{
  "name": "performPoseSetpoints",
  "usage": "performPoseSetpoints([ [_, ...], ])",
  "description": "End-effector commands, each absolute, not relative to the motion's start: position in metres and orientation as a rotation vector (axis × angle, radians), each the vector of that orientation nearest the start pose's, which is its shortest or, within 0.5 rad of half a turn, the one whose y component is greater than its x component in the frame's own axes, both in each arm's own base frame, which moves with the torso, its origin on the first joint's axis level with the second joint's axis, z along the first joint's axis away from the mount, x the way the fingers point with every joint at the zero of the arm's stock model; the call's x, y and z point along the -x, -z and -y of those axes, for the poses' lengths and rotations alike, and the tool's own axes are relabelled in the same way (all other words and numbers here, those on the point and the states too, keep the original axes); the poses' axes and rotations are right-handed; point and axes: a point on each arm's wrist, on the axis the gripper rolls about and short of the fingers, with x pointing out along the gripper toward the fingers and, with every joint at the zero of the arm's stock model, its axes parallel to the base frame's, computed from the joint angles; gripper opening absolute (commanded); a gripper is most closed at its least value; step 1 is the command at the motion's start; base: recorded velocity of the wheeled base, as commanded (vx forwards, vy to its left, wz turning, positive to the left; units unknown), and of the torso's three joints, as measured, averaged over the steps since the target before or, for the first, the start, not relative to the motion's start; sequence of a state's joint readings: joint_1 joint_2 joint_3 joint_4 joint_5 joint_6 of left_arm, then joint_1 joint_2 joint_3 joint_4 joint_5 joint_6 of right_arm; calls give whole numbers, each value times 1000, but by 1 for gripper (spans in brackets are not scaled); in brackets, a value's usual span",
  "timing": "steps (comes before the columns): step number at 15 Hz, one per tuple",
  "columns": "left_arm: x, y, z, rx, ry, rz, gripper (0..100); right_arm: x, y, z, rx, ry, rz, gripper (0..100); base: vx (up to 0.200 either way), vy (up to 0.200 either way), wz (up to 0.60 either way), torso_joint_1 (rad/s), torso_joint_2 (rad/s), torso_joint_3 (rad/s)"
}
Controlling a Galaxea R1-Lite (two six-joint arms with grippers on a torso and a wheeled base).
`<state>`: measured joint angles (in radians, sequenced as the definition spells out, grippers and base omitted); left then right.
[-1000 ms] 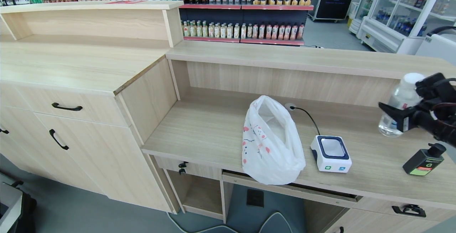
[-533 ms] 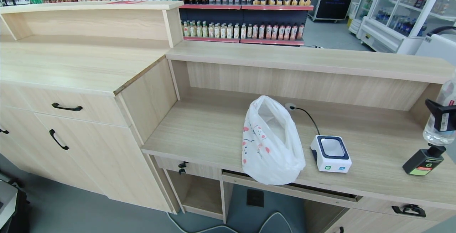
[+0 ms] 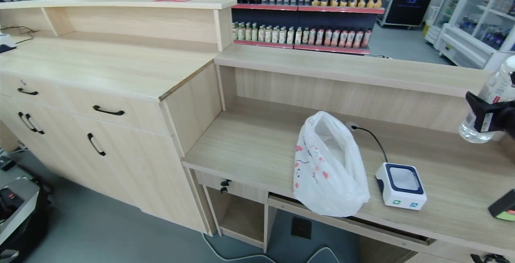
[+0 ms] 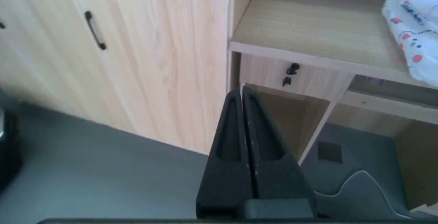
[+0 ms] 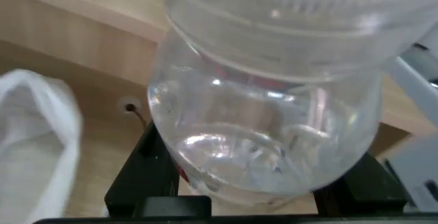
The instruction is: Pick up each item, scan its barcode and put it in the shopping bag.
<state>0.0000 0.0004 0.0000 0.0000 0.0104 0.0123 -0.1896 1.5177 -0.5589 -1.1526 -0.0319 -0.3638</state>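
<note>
Over the last second the whole head view slides sideways, which we read as the camera turning and not as the goods moving. The real change is the water bottle [image 3: 491, 90]: a second ago it was already held, only lower, and now it hangs clear of the wood at about 3 o'clock in the head view. The right gripper [image 3: 487, 119] is clamped around its lower body, the jaws closed on the clear plastic. We judge the pick done and putting it in the shopping bag next. The scanner [image 3: 402, 184] lies at about 7 o'clock from the bottle, window up, with the shopping bag [image 3: 328, 166] just beside it at its 9 o'clock, mouth open. The left gripper [image 4: 245, 138] hangs low in front of the cabinet, its fingers pressed together on nothing. A dark bottle [image 3: 503, 208] waits at the counter's edge, at 3 to 4 o'clock from the scanner, near the path down. The cable [image 3: 372, 138] runs off at 11 o'clock from the scanner, and the upper ledge [image 3: 362, 70] sits just behind the raised bottle.
</note>
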Motion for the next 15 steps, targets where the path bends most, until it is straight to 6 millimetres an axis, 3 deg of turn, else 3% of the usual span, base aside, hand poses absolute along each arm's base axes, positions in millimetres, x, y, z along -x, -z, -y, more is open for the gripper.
performPoseSetpoints([
  [1, 23, -75, 0, -12, -11, 0, 0, -263, -201, 45, 290, 147, 100, 0, 0, 0, 0, 0, 0, 0],
  [8, 23, -75, 0, -12, -11, 0, 0, -329, -114, 51, 173, -55, -131, 0, 0, 0, 0, 0, 0, 0],
  [11, 23, -75, 0, -12, -11, 0, 0, -357, -94, 58, 177, -208, -75, 0, 0, 0, 0, 0, 0, 0],
  [15, 23, -75, 0, -12, -11, 0, 0, -370, -74, 53, 185, -269, -97, 0, 0, 0, 0, 0, 0, 0],
])
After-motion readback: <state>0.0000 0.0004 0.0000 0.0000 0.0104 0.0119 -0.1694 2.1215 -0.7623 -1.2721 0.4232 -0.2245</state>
